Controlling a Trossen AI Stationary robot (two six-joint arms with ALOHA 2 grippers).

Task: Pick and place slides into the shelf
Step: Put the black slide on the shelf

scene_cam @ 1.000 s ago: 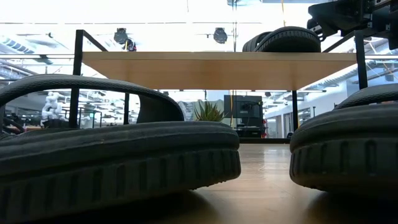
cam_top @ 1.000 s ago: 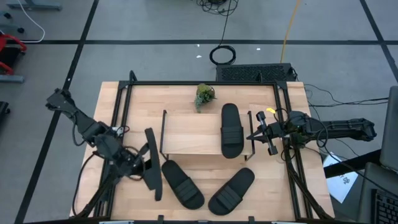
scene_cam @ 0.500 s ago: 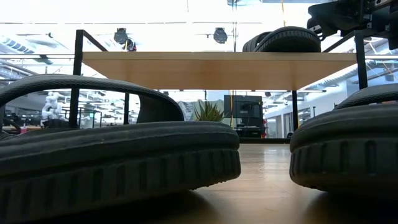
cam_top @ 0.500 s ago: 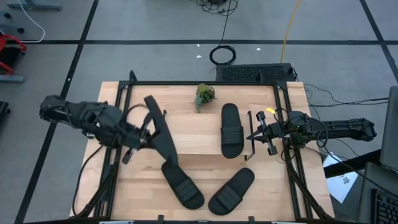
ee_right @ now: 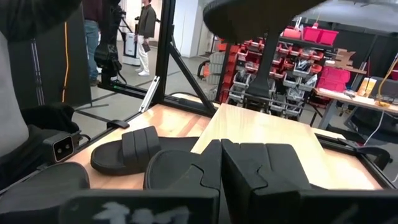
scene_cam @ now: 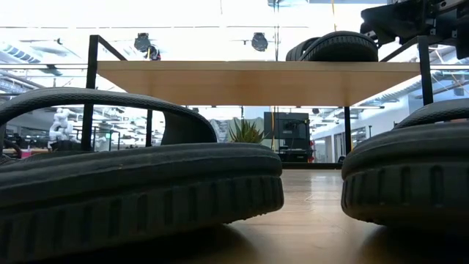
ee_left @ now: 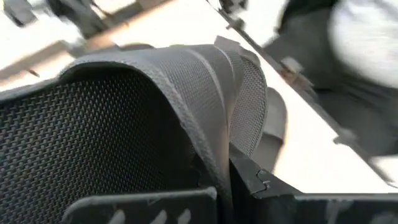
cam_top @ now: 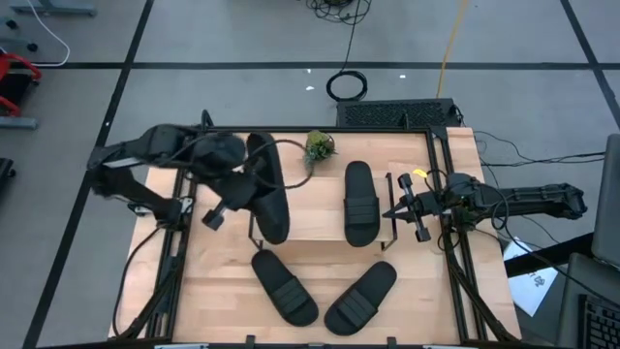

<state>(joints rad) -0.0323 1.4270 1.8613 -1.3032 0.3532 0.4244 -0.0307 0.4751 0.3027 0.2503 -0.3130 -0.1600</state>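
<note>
Black slide (cam_top: 268, 194), second of four, is clamped in the left tool (cam_top: 235, 189) and hangs over the left half of the shelf (cam_top: 310, 204). Left wrist view: the tool's fingers are closed on the ribbed strap band of this slide (ee_left: 155, 124); grip looks firm. Whether the sole touches the top board yet cannot be told from above.

Done so far:
- one slide (cam_top: 359, 203) lies flat on the right half of the shelf's top board, seen also from table height (scene_cam: 333, 46).

Left to do:
- set down and release the held slide;
- two slides on the desk (cam_top: 426, 301) in front of the shelf: one to the left (cam_top: 284, 286), one to the right (cam_top: 360, 297), angled toward each other, toes near but apart. Both fill the foreground at table height.

Right tool (cam_top: 399, 210) waits at the shelf's right end, fingers closed on nothing, per its wrist view (ee_right: 221, 171).

A small potted plant (cam_top: 318, 148) stands behind the shelf, clear of the work.

Judgement: roughly a quarter placed, second placement under way.
</note>
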